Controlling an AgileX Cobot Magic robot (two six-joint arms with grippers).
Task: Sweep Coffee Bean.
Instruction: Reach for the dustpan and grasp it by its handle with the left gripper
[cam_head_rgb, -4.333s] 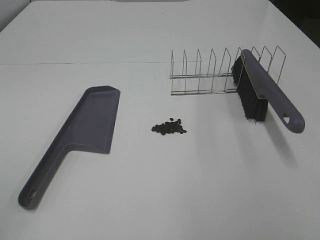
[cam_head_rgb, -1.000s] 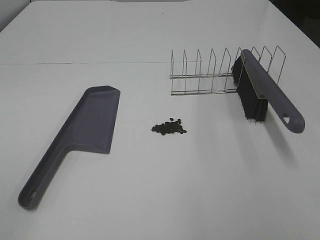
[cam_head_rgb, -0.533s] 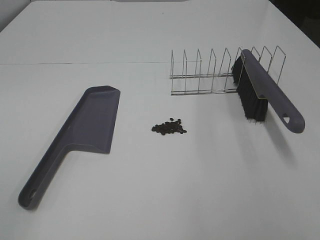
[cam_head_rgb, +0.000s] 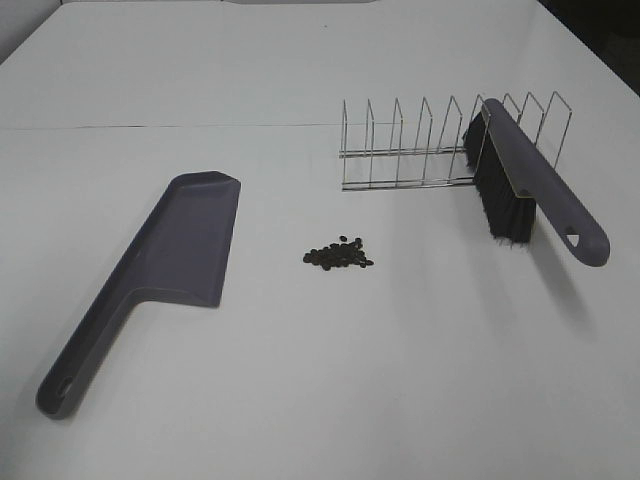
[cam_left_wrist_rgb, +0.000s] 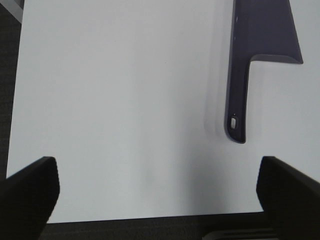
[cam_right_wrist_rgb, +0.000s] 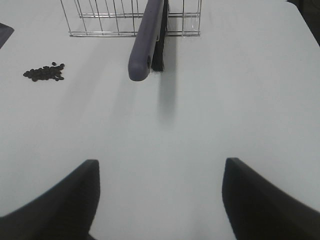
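On counter (cam_head_rgb: 400, 380): dustpan (cam_head_rgb: 182, 240) at left, coffee bean pile (cam_head_rgb: 338, 255) at centre, apart from it. Wire rack (cam_head_rgb: 405, 155) behind right, brush (cam_head_rgb: 535, 188) leaning in its right end, handle forward.

White table (cam_head_rgb: 320, 80) fills scene, faint seam line across far part. Wire rack (cam_head_rgb: 400, 160) far right, upright dividers in row. Purple-grey brush (cam_head_rgb: 530, 180) propped in rack's right end, black bristles (cam_head_rgb: 497, 200) down, handle slanting near-right, hole at tip. Purple-grey dustpan (cam_head_rgb: 180, 240) lies flat at left, well apart from rack, handle toward near-left, hole at end.
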